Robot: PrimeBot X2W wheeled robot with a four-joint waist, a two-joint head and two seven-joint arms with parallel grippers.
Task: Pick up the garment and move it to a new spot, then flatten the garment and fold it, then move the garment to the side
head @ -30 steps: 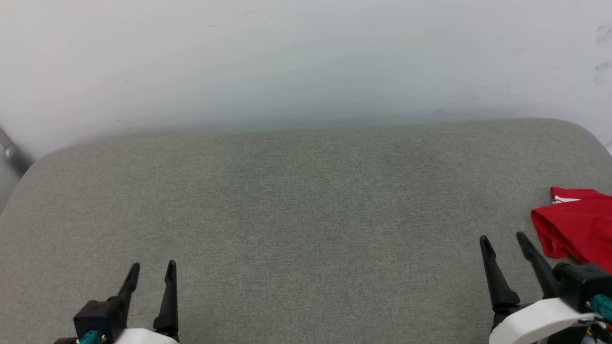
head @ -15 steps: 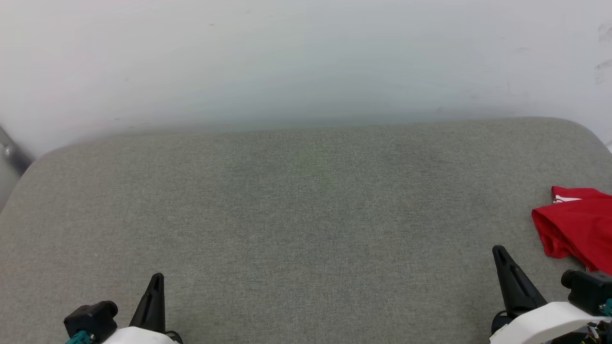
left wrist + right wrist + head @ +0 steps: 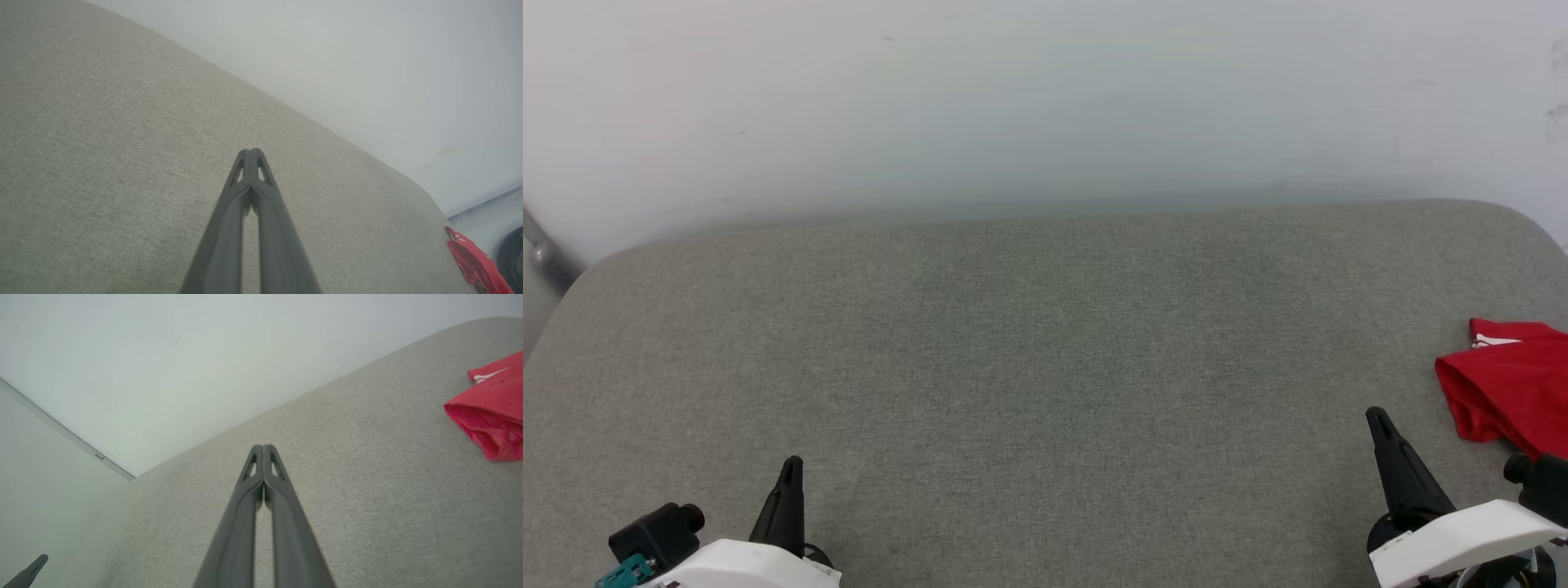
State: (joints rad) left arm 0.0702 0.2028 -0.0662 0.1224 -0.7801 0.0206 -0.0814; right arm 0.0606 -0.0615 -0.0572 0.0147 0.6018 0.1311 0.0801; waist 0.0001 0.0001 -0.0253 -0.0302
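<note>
The red garment [image 3: 1511, 384] lies bunched at the right edge of the grey cushioned surface [image 3: 1045, 367], a bit of white trim showing at its top. It also appears as a red lump [image 3: 492, 408] at the right of the right wrist view and small at the far lower right [image 3: 474, 261] of the left wrist view. My right gripper [image 3: 1378, 418] sits low at the right, shut and empty, its tips [image 3: 263, 448] pressed together, left of the garment and apart from it. My left gripper [image 3: 791, 467] is at the lower left, shut with nothing in it, tips together [image 3: 250, 152].
A pale wall [image 3: 1045, 98] rises behind the surface's rounded back edge. A grey metal bar [image 3: 543, 253] runs at the far left. The left gripper's tip [image 3: 34, 565] shows in the right wrist view's lower left corner. A dark round object [image 3: 512, 261] sits beyond the garment.
Both grippers went from open to shut. The garment stayed where it lay; the camera shifted slightly.
</note>
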